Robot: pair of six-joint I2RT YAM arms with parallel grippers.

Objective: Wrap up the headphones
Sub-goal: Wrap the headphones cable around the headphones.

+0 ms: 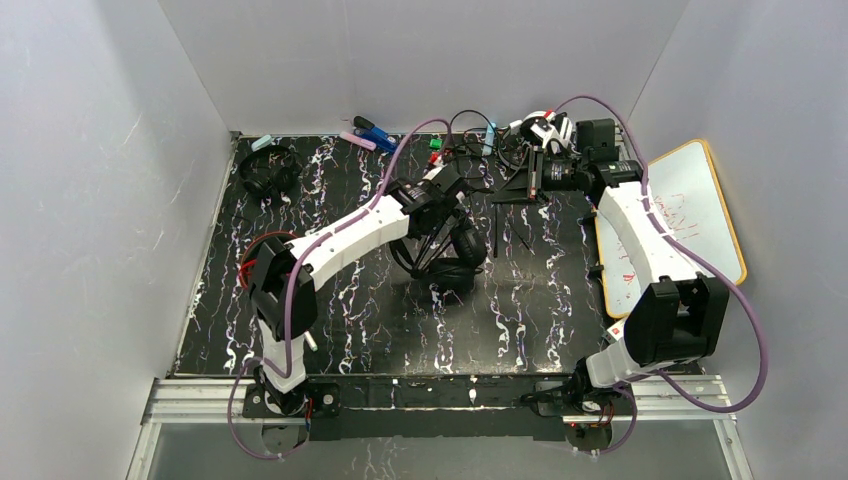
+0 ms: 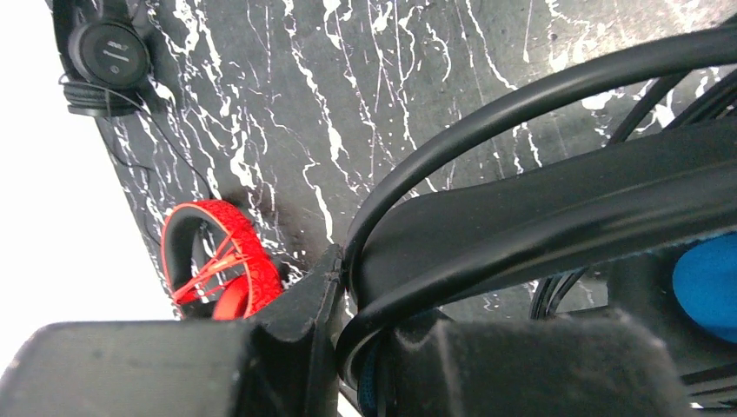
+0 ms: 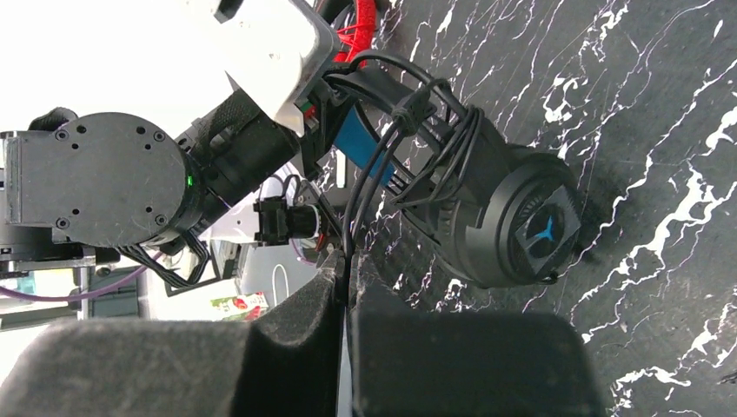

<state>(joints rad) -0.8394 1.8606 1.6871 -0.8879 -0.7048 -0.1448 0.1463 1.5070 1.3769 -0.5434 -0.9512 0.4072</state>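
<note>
The headphones being handled are a black pair with a blue headband (image 1: pixel 457 262), lifted at the middle of the mat. My left gripper (image 1: pixel 446 203) (image 2: pixel 348 300) is shut on their headband (image 2: pixel 556 217). In the right wrist view an ear cup (image 3: pixel 514 228) hangs over the mat, and the thin cable (image 3: pixel 432 139) loops around the band. My right gripper (image 3: pixel 348 265) (image 1: pixel 503 192) is shut on that cable just behind the pair. A red pair (image 1: pixel 249 262) (image 2: pixel 219 265) lies at the left, partly under my left arm. An all-black pair (image 1: pixel 268 170) (image 2: pixel 108 54) lies at the back left.
A whiteboard (image 1: pixel 690 215) leans at the right edge of the marbled mat (image 1: pixel 540 310). Markers (image 1: pixel 368 134) and a tangle of wires and small items (image 1: pixel 500 135) lie along the back edge. Grey walls close in the left, back and right sides.
</note>
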